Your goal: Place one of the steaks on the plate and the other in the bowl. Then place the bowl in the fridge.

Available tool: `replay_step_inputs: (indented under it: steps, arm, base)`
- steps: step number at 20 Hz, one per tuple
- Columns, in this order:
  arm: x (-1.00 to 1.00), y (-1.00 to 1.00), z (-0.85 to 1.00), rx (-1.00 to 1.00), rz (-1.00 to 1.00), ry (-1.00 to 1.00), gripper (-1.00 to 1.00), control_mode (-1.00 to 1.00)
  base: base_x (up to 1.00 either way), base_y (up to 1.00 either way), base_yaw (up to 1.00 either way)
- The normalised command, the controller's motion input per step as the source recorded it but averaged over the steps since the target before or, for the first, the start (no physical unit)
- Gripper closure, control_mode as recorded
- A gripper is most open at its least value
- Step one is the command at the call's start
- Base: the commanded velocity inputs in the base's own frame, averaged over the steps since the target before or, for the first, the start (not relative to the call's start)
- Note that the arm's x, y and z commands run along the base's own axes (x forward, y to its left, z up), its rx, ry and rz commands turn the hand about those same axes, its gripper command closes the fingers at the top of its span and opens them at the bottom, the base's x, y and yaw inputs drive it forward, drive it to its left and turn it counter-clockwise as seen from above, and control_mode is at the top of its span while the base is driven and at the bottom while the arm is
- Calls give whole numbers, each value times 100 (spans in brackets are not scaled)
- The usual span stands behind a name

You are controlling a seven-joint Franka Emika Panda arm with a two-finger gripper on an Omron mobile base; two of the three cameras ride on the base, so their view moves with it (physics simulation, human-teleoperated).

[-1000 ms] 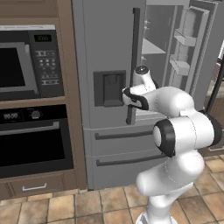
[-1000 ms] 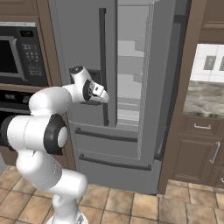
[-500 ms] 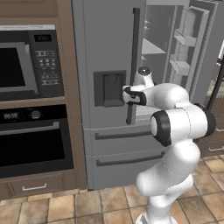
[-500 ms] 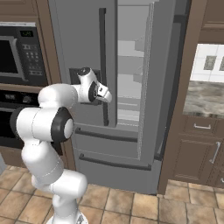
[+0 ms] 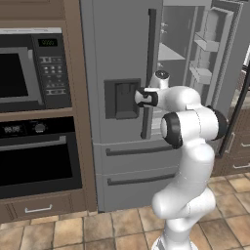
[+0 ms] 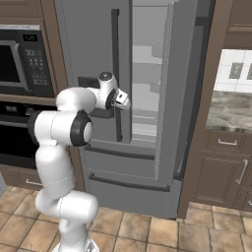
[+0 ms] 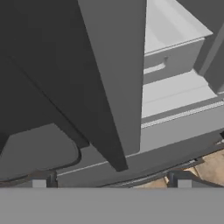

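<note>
The fridge stands right in front of me, its left door shut and its right door swung wide open, so pale shelves show inside. My gripper is open and holds nothing. It hovers at mid height by the left door's long dark handle, beside the dispenser panel. The steaks, the plate and the bowl are out of view.
A built-in microwave and a black oven fill the wooden column left of the fridge. A stone counter over brown cabinets lies to the right. The open right door juts out toward me over the tile floor.
The arm has reached forward and carried the hand a little closer to the fridge's left door and handle. The jaws have stayed open and the doors have not moved.
</note>
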Motion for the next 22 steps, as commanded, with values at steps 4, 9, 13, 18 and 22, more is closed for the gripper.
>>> replay_step_inputs:
  steps: [4, 9, 13, 18, 22]
  arm:
    - [77, -3, 0, -9, 5, 0, -100, -100]
    - [31, 3, 0, -10, 0, 0, -100, -100]
    - [27, 34, 0, -3, 0, -1, -100, -100]
    - [4, 23, -1, 0, 0, -31, -100, -100]
    - [1, 5, -6, -2, 0, -41, -100, -100]
  base:
    - [0, 0, 0]
    - [0, 0, 0]
    - [0, 0, 0]
    - [0, 0, 0]
    - [0, 0, 0]
